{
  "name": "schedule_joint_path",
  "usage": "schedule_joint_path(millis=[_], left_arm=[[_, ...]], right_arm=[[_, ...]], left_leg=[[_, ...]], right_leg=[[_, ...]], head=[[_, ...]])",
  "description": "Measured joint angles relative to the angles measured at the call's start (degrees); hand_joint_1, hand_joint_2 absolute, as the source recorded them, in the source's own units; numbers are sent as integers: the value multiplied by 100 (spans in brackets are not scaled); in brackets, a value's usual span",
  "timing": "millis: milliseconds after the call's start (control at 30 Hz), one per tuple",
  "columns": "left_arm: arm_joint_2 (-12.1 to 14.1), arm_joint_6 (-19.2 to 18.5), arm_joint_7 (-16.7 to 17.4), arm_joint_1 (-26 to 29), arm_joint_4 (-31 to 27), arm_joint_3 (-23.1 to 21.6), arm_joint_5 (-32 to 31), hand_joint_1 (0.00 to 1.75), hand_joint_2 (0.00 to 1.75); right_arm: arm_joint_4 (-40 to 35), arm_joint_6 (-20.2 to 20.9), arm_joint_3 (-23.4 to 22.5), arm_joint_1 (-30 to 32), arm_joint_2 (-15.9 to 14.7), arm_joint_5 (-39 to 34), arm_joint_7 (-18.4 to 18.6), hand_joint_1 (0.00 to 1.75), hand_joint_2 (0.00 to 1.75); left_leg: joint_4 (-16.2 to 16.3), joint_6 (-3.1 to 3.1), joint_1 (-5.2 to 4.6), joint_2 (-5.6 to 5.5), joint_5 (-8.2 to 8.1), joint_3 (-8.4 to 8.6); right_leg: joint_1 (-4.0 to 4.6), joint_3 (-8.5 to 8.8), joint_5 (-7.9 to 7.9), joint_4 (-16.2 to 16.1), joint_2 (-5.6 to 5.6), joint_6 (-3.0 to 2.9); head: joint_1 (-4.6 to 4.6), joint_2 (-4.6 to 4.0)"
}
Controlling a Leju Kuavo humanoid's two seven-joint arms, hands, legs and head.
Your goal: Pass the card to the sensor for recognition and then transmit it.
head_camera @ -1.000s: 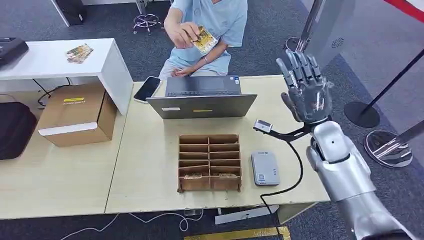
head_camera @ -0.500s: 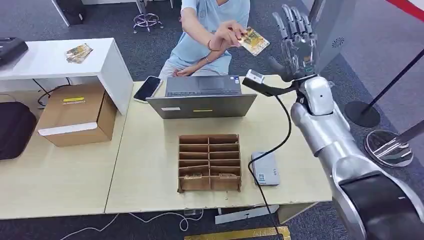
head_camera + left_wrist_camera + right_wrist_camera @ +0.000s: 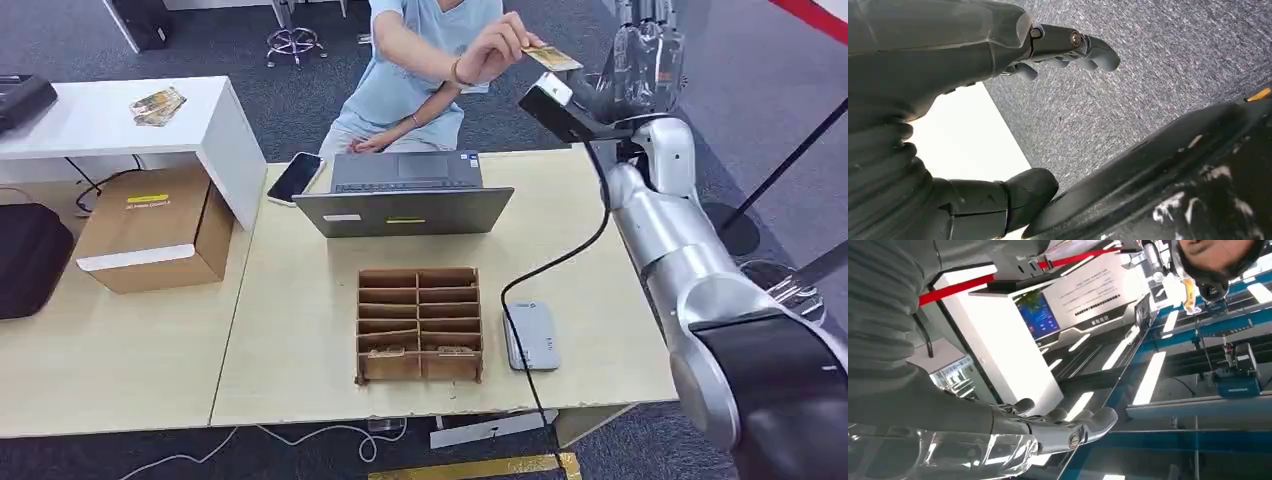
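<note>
Handover stage, nothing scanned yet: the card (image 3: 551, 58) is pinched in the person's hand (image 3: 497, 50), held out just beside the raised right hand (image 3: 648, 60), fingers spread, empty. Sensor (image 3: 530, 337) on the table (image 3: 300, 330), well apart. Left hand (image 3: 998, 100) hangs empty, loosely parted.

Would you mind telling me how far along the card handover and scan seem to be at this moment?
Early stage. Done: the right hand is raised beside the person's hand. In hand: the person is offering the card, which the robot's fingers do not appear to hold yet. Left: gripping it, presenting it to the grey sensor on the table, then passing it on. The left hand hangs over carpet, holding nothing.
</note>
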Motion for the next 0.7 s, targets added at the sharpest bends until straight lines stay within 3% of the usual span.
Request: schedule_joint_path(millis=[67, 100, 133, 167, 200, 267, 433, 700], left_arm=[[0, -2, 0, 0, 0, 0, -13, 0, 175], [0, -4, 0, -1, 0, 0, -15, 0, 175], [0, -7, 0, -1, 0, 0, -15, 0, 175], [0, -7, 0, -2, 0, 0, -15, 0, 175], [-2, -4, 0, -3, 0, 0, -15, 0, 175], [-13, 11, 0, -14, 0, 0, -15, 0, 175], [-24, 11, 0, -32, 0, 0, -46, 0, 175], [-26, 11, 0, -40, 0, 0, -50, 0, 175]], right_arm=[[46, -7, -4, -9, 0, 9, -22, 24, 175], [68, -13, -9, -11, 0, 9, -33, 42, 175], [87, -20, -15, -11, 0, 9, -39, 42, 175], [105, -20, -17, -12, 0, 11, -48, 75, 175], [124, -13, -18, -13, 0, 9, -76, 143, 175], [164, 0, -18, -14, 0, 7, -142, 154, 175], [227, 135, -15, -5, 9, 2, -330, 155, 175], [247, 212, 0, 20, 79, 22, -474, 175, 175]], left_leg=[[0, 0, 0, 0, 0, 0], [0, 0, 0, 0, 0, 0], [0, 0, 0, 0, 0, 0], [0, 0, 0, 0, 0, 0], [0, 0, 0, 0, 0, -1], [0, 0, 0, 0, 0, -2], [0, 0, 0, 0, 0, -2], [0, 0, 0, 0, 0, -1]], right_leg=[[0, 0, 0, 1, 0, 0], [0, 0, 0, 2, 0, 0], [0, 0, 0, 2, 0, 0], [0, -1, 0, 2, 0, 0], [0, -1, 0, 2, 0, 0], [0, -1, 0, 2, 0, 0], [0, 0, 0, 3, 0, 0], [0, -1, 0, 4, 0, 0]], head=[[2, 0], [2, 0], [2, 0], [2, 0], [2, 0], [0, 0], [0, 0], [0, 0]])
